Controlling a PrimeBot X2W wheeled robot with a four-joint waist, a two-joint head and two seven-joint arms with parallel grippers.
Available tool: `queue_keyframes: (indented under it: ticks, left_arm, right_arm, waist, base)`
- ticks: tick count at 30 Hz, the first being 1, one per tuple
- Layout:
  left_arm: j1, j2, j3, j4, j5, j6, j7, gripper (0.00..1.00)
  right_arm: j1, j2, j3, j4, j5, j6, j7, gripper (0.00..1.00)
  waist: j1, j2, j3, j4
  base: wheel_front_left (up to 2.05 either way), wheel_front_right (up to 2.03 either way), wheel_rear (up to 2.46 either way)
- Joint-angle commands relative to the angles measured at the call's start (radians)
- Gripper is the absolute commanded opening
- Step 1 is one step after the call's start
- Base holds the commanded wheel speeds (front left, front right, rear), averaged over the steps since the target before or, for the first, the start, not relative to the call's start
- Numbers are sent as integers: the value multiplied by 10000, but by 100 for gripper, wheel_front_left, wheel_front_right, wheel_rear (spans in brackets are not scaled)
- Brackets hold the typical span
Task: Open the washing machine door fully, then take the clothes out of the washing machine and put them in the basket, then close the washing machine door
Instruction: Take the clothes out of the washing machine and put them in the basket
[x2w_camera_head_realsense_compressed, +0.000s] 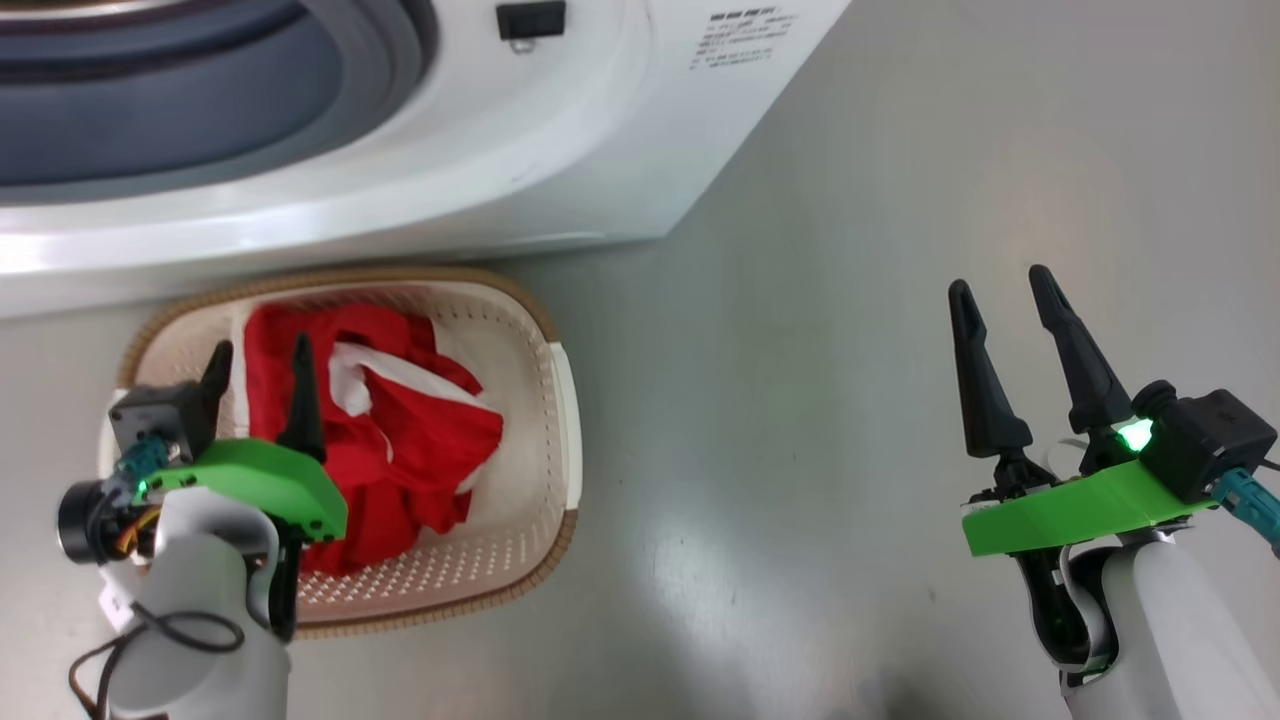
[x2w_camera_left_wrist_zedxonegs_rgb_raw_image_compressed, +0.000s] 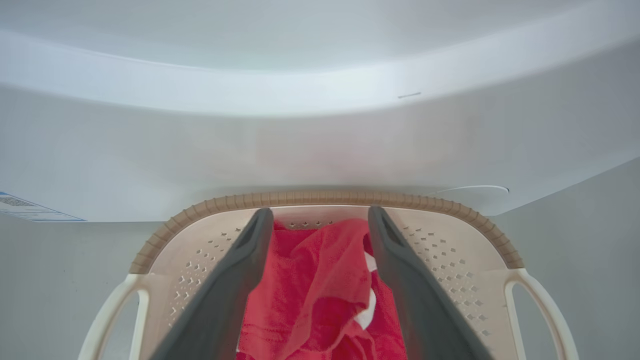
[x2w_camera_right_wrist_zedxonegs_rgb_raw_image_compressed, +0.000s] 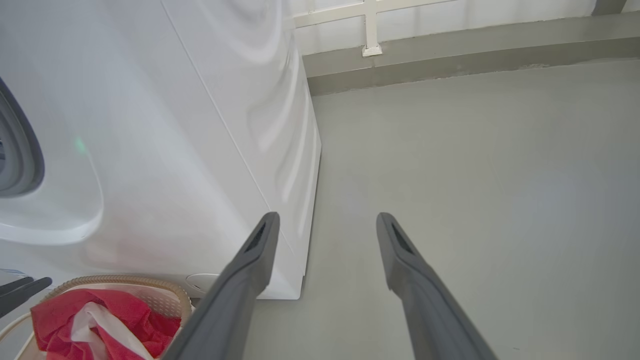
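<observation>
Currently, the basket (x2w_camera_head_realsense_compressed: 532, 420) sits on the grey floor (x2w_camera_head_realsense_compressed: 800, 400), its far rim just in front of the washing machine (x2w_camera_head_realsense_compressed: 560, 130). The clothes (x2w_camera_head_realsense_compressed: 400, 420), red with white trim, lie bunched inside the basket, mostly around its middle.

Left gripper (x2w_camera_head_realsense_compressed: 260, 350): poised over the basket's left side, above the clothes, fingers spread and released, nothing held between them. The left wrist view confirms it: left gripper (x2w_camera_left_wrist_zedxonegs_rgb_raw_image_compressed: 321, 212) splayed wide, clothes (x2w_camera_left_wrist_zedxonegs_rgb_raw_image_compressed: 310, 280) loose in the gap below, basket (x2w_camera_left_wrist_zedxonegs_rgb_raw_image_compressed: 320, 197) rim beyond the tips, washing machine (x2w_camera_left_wrist_zedxonegs_rgb_raw_image_compressed: 320, 150) front panel behind the rim.

Right gripper (x2w_camera_head_realsense_compressed: 1000, 282): well to the right of the basket, over bare floor, fingers parted, empty. In the right wrist view the right gripper (x2w_camera_right_wrist_zedxonegs_rgb_raw_image_compressed: 327, 216) points past the washing machine (x2w_camera_right_wrist_zedxonegs_rgb_raw_image_compressed: 175, 150) corner; basket (x2w_camera_right_wrist_zedxonegs_rgb_raw_image_compressed: 150, 282) and clothes (x2w_camera_right_wrist_zedxonegs_rgb_raw_image_compressed: 60, 315) show at lower left.

Beyond the basket, the grey rubber ring (x2w_camera_head_realsense_compressed: 375, 70) of the drum mouth is exposed.
</observation>
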Motion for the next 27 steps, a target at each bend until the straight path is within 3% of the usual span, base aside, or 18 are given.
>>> queue_keyframes:
  ticks: [1,27]
  left_arm:
    - [481,225,254,-250,-58,-77,-49,100]
    - [3327,121,-290,-3613,-480,-140,-49,100]
  right_arm:
    - [338,-64,185,-156,-126,73,-63,100]
    - [2027,-64,34,397,-274,73,-63,100]
  waist:
    - [0,-1,-468,122]
    - [0,-1,-4084,570]
  base:
    - [0,0,0]
    - [0,0,0]
